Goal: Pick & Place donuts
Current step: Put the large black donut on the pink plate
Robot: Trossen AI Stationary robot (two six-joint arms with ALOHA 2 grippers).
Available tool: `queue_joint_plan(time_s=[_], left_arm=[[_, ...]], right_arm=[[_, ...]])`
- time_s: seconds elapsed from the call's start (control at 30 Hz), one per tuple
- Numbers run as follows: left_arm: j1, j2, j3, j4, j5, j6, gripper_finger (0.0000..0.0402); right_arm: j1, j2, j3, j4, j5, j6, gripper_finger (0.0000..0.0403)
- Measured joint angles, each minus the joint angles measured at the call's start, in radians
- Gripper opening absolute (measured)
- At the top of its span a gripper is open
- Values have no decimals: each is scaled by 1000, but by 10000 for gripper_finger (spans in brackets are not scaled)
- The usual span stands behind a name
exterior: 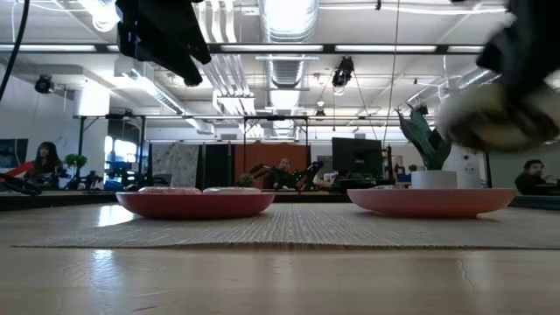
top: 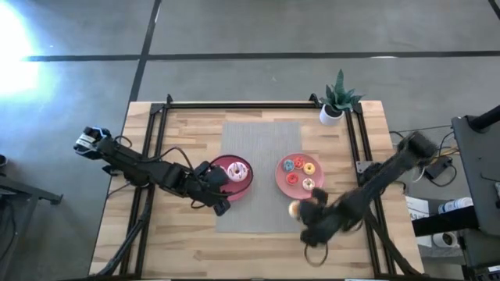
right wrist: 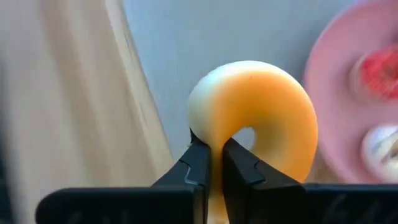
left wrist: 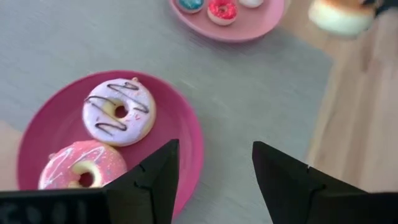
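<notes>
An orange donut [right wrist: 261,106] with a pale underside hangs above the table's near right part, just inside the grey mat's right edge, with my right gripper [right wrist: 216,149] shut on it. Beside it, the right pink plate [top: 281,181] holds several small donuts, among them a red one [left wrist: 222,9] and a blue one [left wrist: 191,5]. The left pink plate [top: 248,185] bears a white chocolate-striped donut [left wrist: 119,112] and a pink donut [left wrist: 81,171]. My left gripper [left wrist: 214,180] stands open above that plate's near edge with nothing between its fingers. My right gripper pinches the orange donut's ring [right wrist: 214,134] between its two fingers, one finger [right wrist: 239,158] at the edge of the hole and the other on the outer rim. The fingers slant down from the table's right. The donut [exterior: 494,118] is lifted clear of the table, higher than the plates.
The grey mat [top: 258,133] lies under both plates in the middle of the wooden table. A potted plant [top: 336,101] stands at the far right corner. Black frame rails [top: 156,133] run along the left, right and far sides.
</notes>
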Motion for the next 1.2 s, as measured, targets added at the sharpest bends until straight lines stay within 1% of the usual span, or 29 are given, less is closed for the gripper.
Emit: queue_joint_plan(time_s=[0.1, 0.2, 0.27, 0.3, 0.37, 0.43, 0.47, 0.5, 0.53, 0.6, 0.67, 0.77, 0.83, 0.97, 1.1, 1.13, 1.2], left_arm=[[-9, 0, 0, 80, -7, 28, 176], [-34, 0, 0, 225, -71, 125, 176], [-62, 0, 4, 315, -171, 200, 176], [-78, 0, 8, 348, -250, 241, 176], [-108, 5, 14, 417, -427, 334, 176], [-127, 8, 15, 472, -595, 442, 176], [-129, 11, 12, 510, -655, 480, 176], [-126, 12, 9, 544, -695, 509, 176], [-119, 12, 6, 564, -712, 533, 176], [-98, 14, 6, 577, -699, 552, 176], [-73, 28, 6, 579, -677, 553, 176], [-48, 49, 6, 600, -663, 569, 176], [-37, 65, 11, 624, -658, 579, 176], [-32, 113, 34, 620, -663, 596, 176], [-27, 151, 58, 623, -694, 612, 176], [-26, 157, 61, 619, -722, 612, 176], [-23, 168, 67, 618, -789, 612, 176]], right_arm=[[-121, -214, -96, 217, 46, 101, 14], [-253, -402, -237, 579, 122, 214, 14], [-309, -478, -334, 799, 218, 255, 14], [-326, -501, -373, 898, 265, 264, 14], [-355, -521, -434, 1029, 350, 294, 13], [-378, -504, -464, 1118, 378, 340, 13], [-384, -483, -472, 1157, 383, 360, 13], [-386, -458, -474, 1196, 384, 378, 13], [-388, -427, -473, 1248, 380, 389, 13], [-392, -357, -449, 1335, 374, 409, 13], [-400, -284, -402, 1379, 361, 434, 13], [-406, -187, -318, 1389, 363, 449, 13], [-413, -147, -268, 1387, 358, 450, 13], [-435, -78, -192, 1385, 339, 453, 13], [-450, -35, -136, 1388, 309, 452, 13], [-453, -26, -124, 1390, 289, 454, 13], [-455, -6, -106, 1384, 286, 453, 13]])
